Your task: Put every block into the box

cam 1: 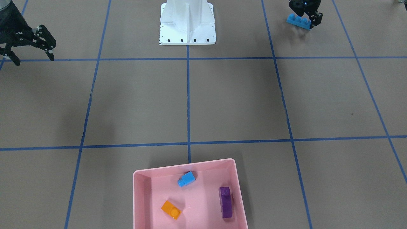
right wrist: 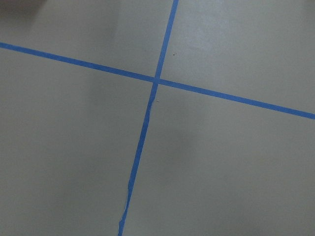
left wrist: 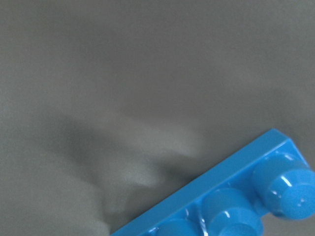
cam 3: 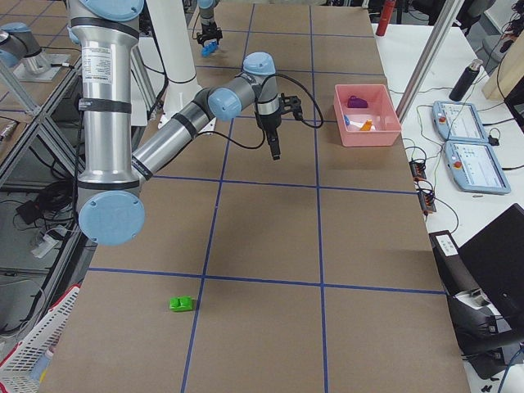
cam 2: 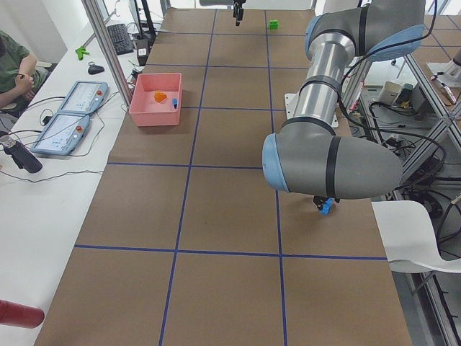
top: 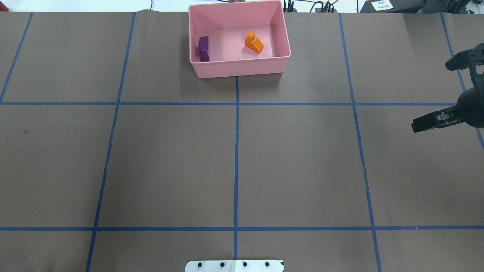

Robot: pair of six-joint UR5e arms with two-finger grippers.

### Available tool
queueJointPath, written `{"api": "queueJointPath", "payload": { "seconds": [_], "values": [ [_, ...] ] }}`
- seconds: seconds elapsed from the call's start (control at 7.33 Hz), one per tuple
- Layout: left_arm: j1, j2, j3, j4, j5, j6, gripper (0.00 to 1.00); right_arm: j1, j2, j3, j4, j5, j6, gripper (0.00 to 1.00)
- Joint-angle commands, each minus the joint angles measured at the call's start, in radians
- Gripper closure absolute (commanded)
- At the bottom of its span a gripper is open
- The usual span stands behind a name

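Blocks lying in the box [top: 238, 70] number three: the orange brick [cam 1: 171, 209], the small blue brick [cam 1: 186, 178] and the purple brick [cam 1: 226, 202], all apart from one another on its floor. Two are outside. The long blue brick [cam 1: 298, 21] lies on the table at the open left gripper [cam 1: 307, 21] near the robot's base, well apart from the box; the green brick [cam 3: 182, 304] lies alone on the table [cam 1: 238, 101] at the right arm's end. The right gripper [cam 1: 34, 59] hangs with its fingers spread wide and nothing between them.

The main risk, as I judge it, is the hold itself; the jaws are about to pinch the long brick close to one end, so most of it would stick out sideways and tilted; smooth plastic held off-centre could pivot or slide out on the long carry to the box. A release from too high might make it bounce off the hard floor or knock the bricks lying there; a low approach could catch the rim and push the light tray.

The bricks are glossy moulded plastic with round studs, and the wrist view shows highlights on the blue studs; the box is smooth pale pink with sloping walls and rounded corners; the table is matte brown, ruled with blue tape lines [cam 1: 188, 95].
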Motion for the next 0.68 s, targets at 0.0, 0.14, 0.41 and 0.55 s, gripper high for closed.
{"api": "queueJointPath", "payload": {
  "seconds": [0.0,0.14,0.41,0.55],
  "values": [
    [-0.005,-0.006,-0.003,0.000,0.001,-0.002,0.86,0.000,0.000,0.000,-0.001,0.000,0.000,0.01],
    [-0.006,-0.019,-0.002,0.000,0.004,-0.004,0.92,0.000,0.000,0.000,0.000,0.000,0.002,0.01],
    [-0.011,-0.023,-0.013,-0.004,0.006,-0.018,1.00,0.000,0.005,-0.002,-0.001,0.000,0.000,0.01],
    [-0.009,-0.023,-0.016,-0.005,0.006,-0.092,1.00,0.000,0.005,-0.002,-0.001,0.002,0.000,0.01]
  ]
}}
